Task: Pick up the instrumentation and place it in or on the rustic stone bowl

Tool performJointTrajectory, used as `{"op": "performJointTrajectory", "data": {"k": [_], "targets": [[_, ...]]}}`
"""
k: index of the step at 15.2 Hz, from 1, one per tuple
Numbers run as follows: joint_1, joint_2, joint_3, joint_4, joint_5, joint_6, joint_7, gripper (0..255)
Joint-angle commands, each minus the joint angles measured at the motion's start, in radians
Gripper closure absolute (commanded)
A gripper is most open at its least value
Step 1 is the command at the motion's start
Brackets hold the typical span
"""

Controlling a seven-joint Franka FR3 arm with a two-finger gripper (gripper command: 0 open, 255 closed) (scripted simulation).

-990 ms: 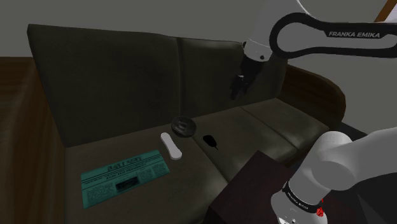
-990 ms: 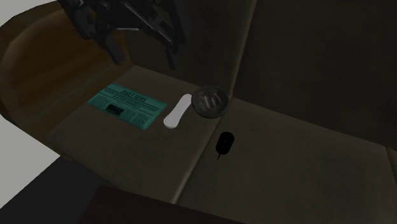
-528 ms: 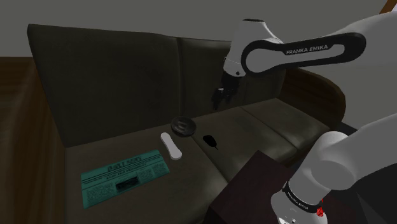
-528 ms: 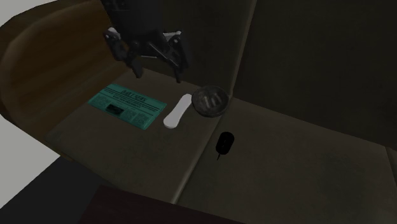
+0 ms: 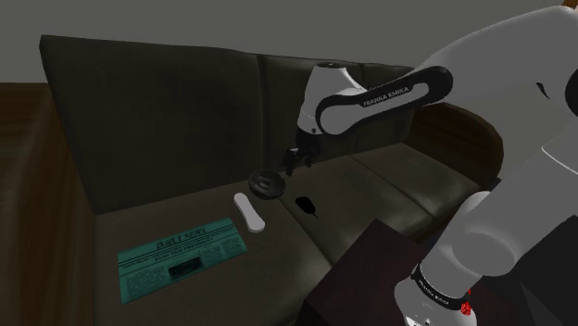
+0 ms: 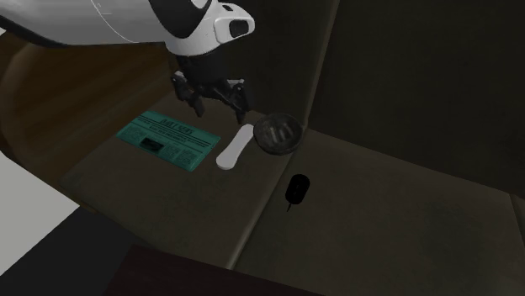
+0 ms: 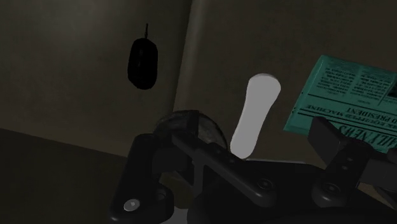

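Gripper (image 6: 220, 105) hangs w/ fingers spread, nothing btwn them, well above the sofa seat (image 5: 370, 181). It sits well above the dark bowl (image 6: 262, 139) and the white elongated piece (image 6: 235, 147), prob. the instrument meant. In shoulder view that piece lies flat at the bowl's 8 o'clock, close beside it. A small black tailed object (image 5: 305, 203) lies at the bowl's 4 o'clock, and a teal newspaper (image 5: 181, 258) is farther out at 8. The open stance suits straddling the piece's narrow width, and the lift to the bowl looks short.
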Motion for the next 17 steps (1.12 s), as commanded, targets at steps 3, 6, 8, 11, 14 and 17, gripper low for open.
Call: {"op": "performJointTrajectory", "data": {"k": [3, 6, 8, 11, 14, 17], "targets": [[-0.007, 0.163, 0.01, 0.06, -0.031, 0.094, 0.047, 0], [-0.006, 0.283, 0.011, 0.116, -0.061, 0.151, 0.087, 0], [-0.001, 0.364, 0.008, 0.159, -0.081, 0.183, 0.112, 0], [0.011, 0.484, -0.002, 0.234, -0.108, 0.221, 0.147, 0], [0.026, 0.604, -0.015, 0.32, -0.127, 0.248, 0.174, 0], [0.042, 0.723, -0.029, 0.418, -0.138, 0.265, 0.195, 0]]}}
